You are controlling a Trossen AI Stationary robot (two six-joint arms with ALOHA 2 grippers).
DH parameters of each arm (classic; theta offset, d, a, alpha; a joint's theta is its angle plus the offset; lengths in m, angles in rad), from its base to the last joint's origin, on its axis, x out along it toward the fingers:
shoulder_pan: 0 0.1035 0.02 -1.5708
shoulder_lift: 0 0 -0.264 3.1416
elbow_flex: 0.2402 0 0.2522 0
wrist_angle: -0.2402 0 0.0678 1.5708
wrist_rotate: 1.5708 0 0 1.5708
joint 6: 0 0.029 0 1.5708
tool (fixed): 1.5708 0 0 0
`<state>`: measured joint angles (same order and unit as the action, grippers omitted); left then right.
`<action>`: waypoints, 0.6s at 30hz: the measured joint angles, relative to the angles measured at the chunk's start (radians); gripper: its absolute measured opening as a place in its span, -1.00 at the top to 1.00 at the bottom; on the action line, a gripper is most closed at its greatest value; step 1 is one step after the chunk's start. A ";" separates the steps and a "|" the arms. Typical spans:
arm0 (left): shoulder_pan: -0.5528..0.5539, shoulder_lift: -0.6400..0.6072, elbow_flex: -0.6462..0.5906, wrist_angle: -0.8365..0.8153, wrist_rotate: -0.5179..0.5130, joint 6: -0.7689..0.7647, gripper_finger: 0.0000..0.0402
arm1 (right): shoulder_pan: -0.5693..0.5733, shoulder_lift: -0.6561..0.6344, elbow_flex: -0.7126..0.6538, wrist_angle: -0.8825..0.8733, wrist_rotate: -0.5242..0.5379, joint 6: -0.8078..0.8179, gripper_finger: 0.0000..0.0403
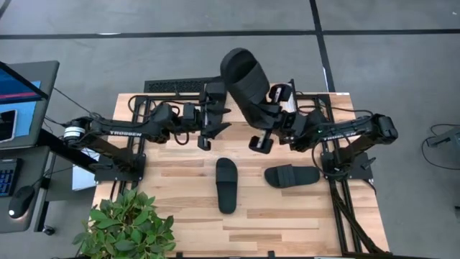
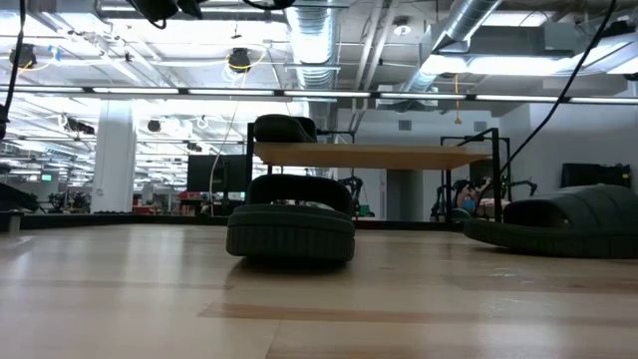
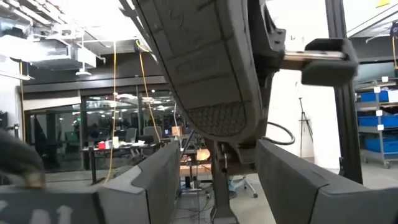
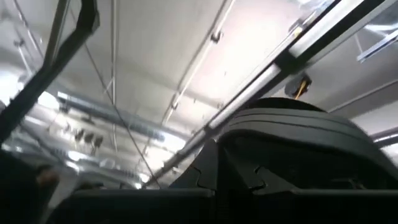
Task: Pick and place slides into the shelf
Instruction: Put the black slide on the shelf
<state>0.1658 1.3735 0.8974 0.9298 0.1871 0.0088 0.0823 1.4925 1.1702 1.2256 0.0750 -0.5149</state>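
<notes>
- Up above the far half of the table, the right gripper (image 1: 262,121) is clamped tight on a raised slide (image 1: 244,83), holding it by the end nearest the arm, the sole lifted clear of everything and tilted.
- From the right wrist view, the ribbed strap of that slide (image 4: 305,134) arches just past the fingers, with ceiling pipes behind it.
- Just to the left of the held slide, the left gripper (image 1: 208,129) hangs with its fingers partly open and nothing between them.
- The left wrist view looks up at the patterned underside of the raised slide (image 3: 211,74), close over the left fingers (image 3: 146,186); whether they touch it I can't quite tell.
- Below the two grippers, on the wooden table (image 1: 287,223), lie two more slides: one (image 1: 226,184) lengthwise towards the near edge, the other (image 1: 292,175) lying crosswise beside the right arm's base.
- The shelf (image 2: 374,155) shows in the low view behind the nearest slide, its light top on thin black legs; a fourth slide (image 2: 284,128) seems to sit on its left end.
- A potted plant (image 1: 128,226) stands at the near left corner.
</notes>
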 joint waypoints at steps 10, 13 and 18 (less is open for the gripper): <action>0.000 0.000 0.000 -0.004 -0.001 0.027 0.02 | -0.013 0.002 -0.047 0.250 0.076 -0.046 1.00; 0.003 0.000 0.000 -0.005 -0.012 0.039 0.02 | -0.016 0.052 -0.034 0.331 0.146 -0.037 1.00; 0.005 0.000 0.000 -0.046 -0.017 0.068 0.02 | -0.041 0.147 0.011 0.347 0.204 0.017 1.00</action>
<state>0.1706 1.3739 0.8978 0.8841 0.1706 0.0765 0.0418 1.6396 1.1815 1.5725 0.2793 -0.4979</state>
